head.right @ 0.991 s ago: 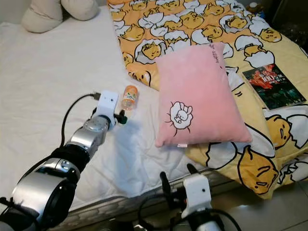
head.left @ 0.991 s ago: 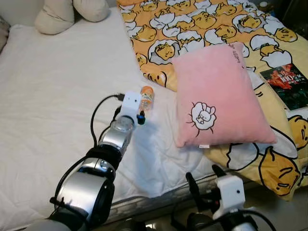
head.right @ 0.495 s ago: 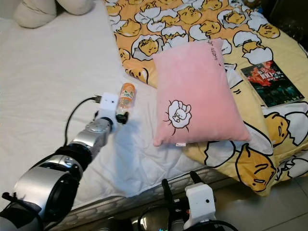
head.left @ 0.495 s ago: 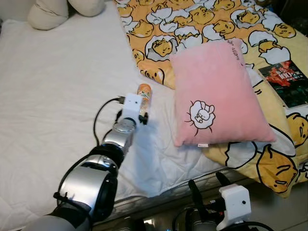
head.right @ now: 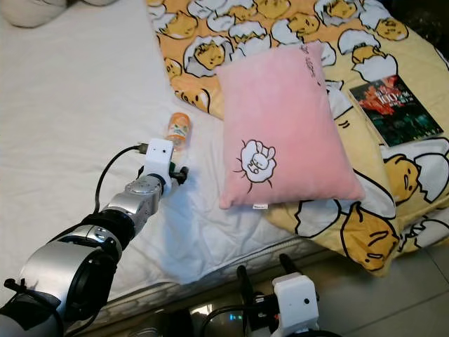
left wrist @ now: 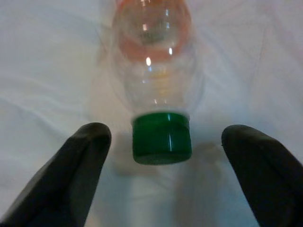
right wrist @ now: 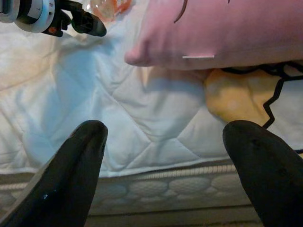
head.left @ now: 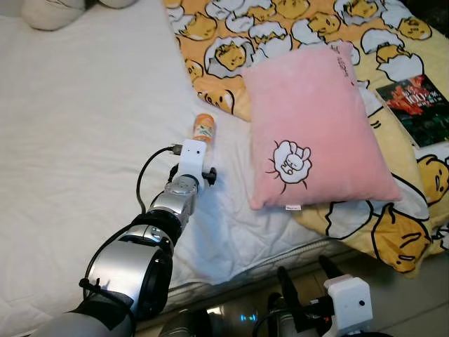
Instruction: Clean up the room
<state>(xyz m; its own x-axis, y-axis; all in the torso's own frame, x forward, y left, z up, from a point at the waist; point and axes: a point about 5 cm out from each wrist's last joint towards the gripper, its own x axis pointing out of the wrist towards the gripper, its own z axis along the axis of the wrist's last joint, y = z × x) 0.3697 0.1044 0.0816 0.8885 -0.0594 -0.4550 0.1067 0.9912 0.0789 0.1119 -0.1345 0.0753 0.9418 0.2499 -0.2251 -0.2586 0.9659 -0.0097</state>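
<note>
A small clear bottle (head.left: 203, 128) with an orange label and a green cap (left wrist: 162, 138) lies on the white sheet, left of a pink pillow (head.left: 316, 133). My left gripper (head.left: 195, 151) rests on the sheet just short of the cap and points at it. It is open: its fingers (left wrist: 85, 156) stand either side of the cap without touching it. My right gripper (head.left: 306, 275) hangs low beyond the foot of the bed, open and holding nothing, facing the mattress edge (right wrist: 156, 189).
A yellow cartoon-print blanket (head.left: 280, 28) covers the bed's right half, under the pillow. A dark book (head.left: 419, 109) lies on it at the far right. A cream cushion (head.left: 49, 10) sits at the far left corner. Bare floor (head.right: 393, 295) shows past the bed's corner.
The camera has shifted, so the bed sits higher in the picture. My left gripper has drawn back from beside the bottle and now sits in line behind its cap.
</note>
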